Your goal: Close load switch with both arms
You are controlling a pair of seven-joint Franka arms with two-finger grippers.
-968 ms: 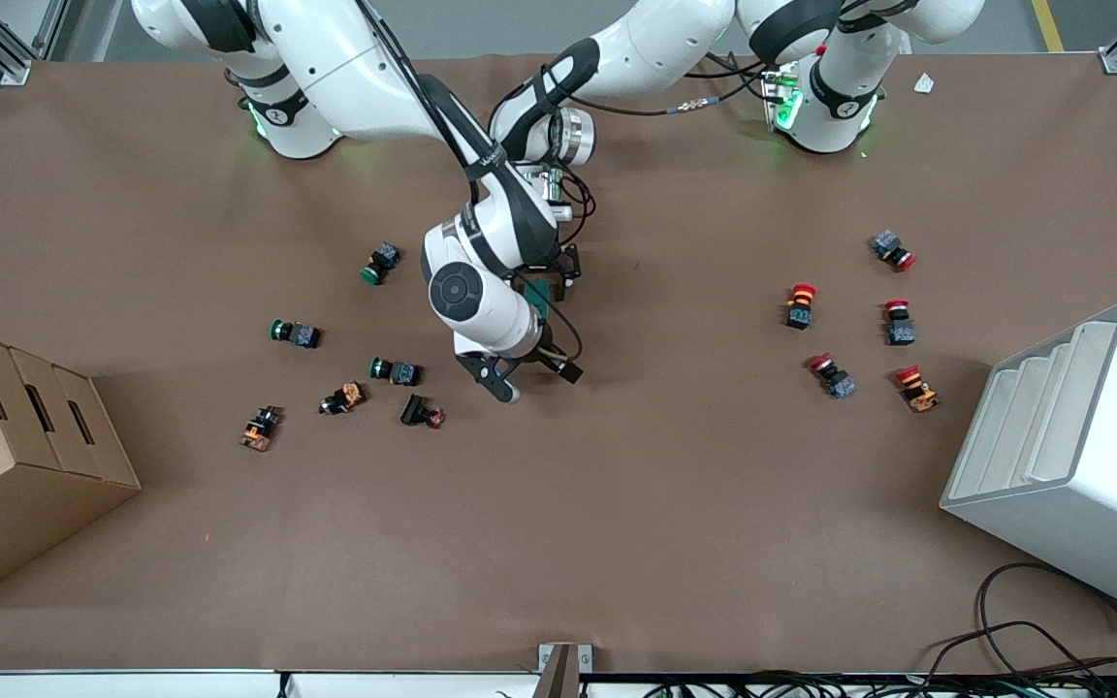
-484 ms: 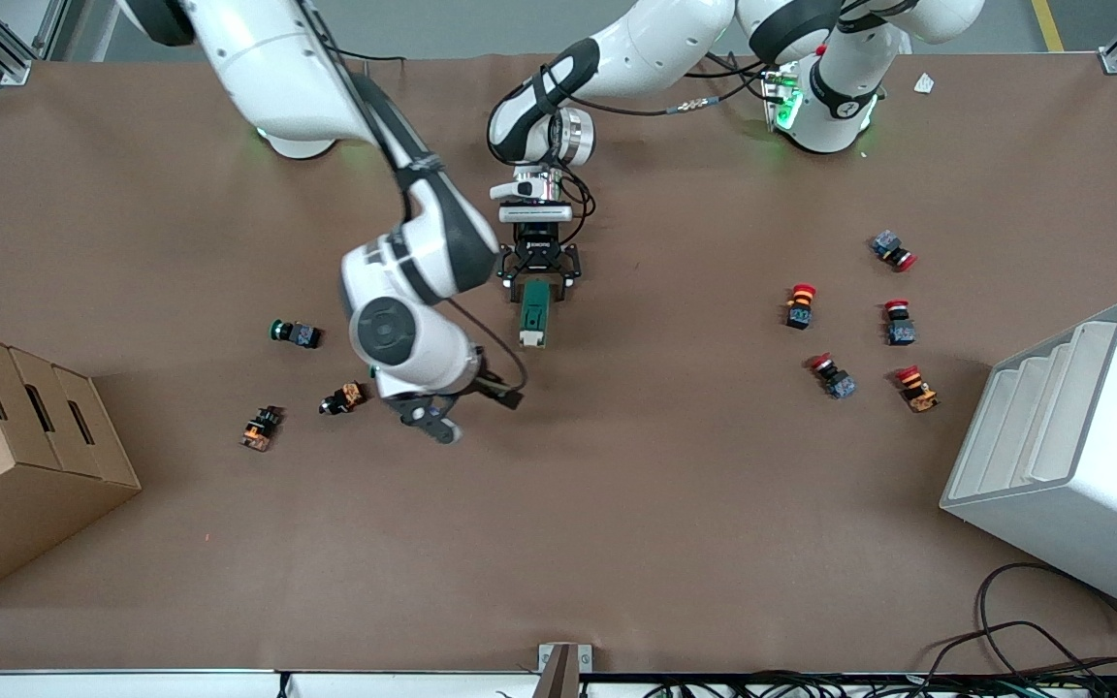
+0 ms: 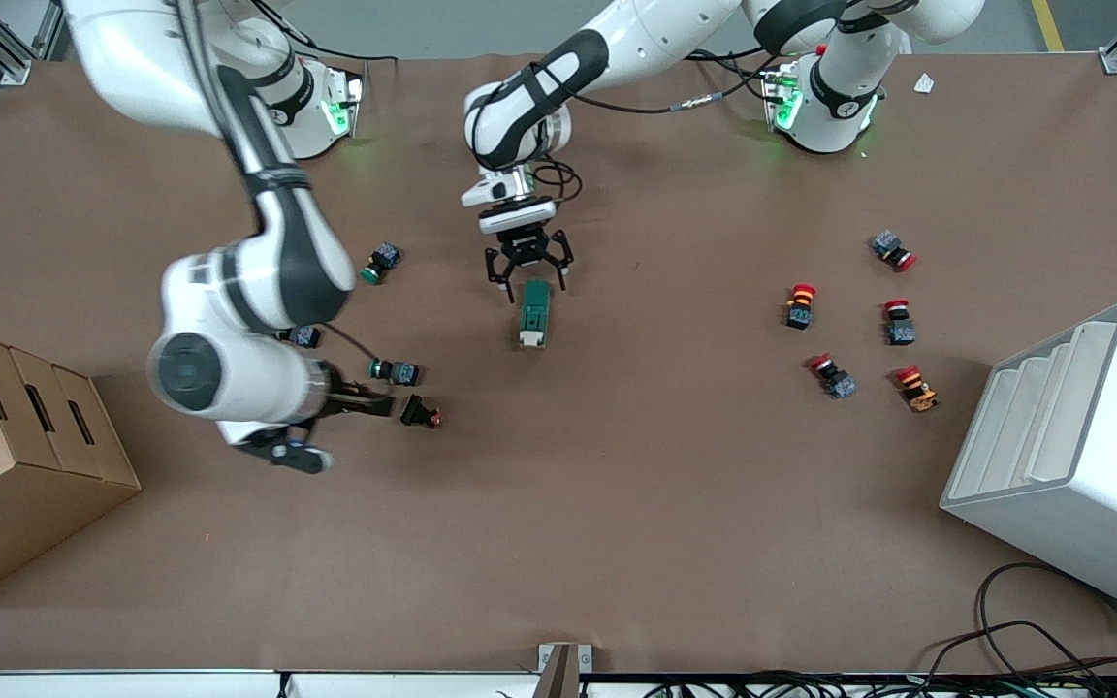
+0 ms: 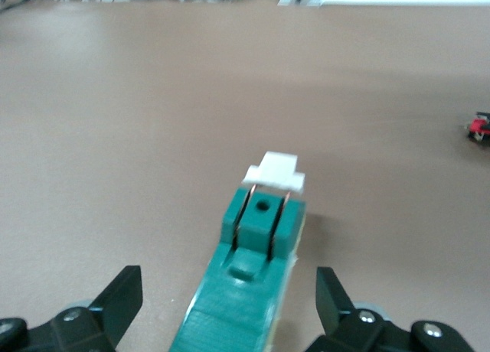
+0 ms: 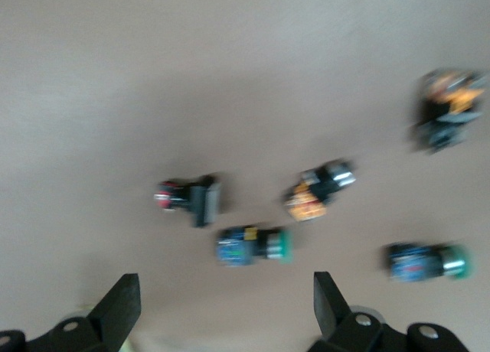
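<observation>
The load switch [image 3: 533, 312] is a dark green oblong block lying flat on the brown table, its white lever [image 3: 530, 338] at the end nearer the front camera. My left gripper [image 3: 526, 279] hovers open over the switch's farther end, a finger on each side and neither touching. The left wrist view shows the switch [image 4: 245, 291] between the spread fingers of the left gripper [image 4: 228, 287], with the lever [image 4: 274, 172] folded low at its tip. My right gripper [image 3: 331, 428] is open and holds nothing, over the table by the push buttons toward the right arm's end; it also shows in its own view [image 5: 226, 291].
Green push buttons [image 3: 379, 264] [image 3: 394, 369] and a black one with a red cap [image 3: 420, 413] lie around the right hand. Several red-capped buttons [image 3: 799, 305] sit toward the left arm's end. A cardboard box [image 3: 15, 456] and a white bin [image 3: 1072, 456] stand at the table's ends.
The right arm swung away from the switch toward its own end of the table. The left gripper stayed open and rose slightly.
</observation>
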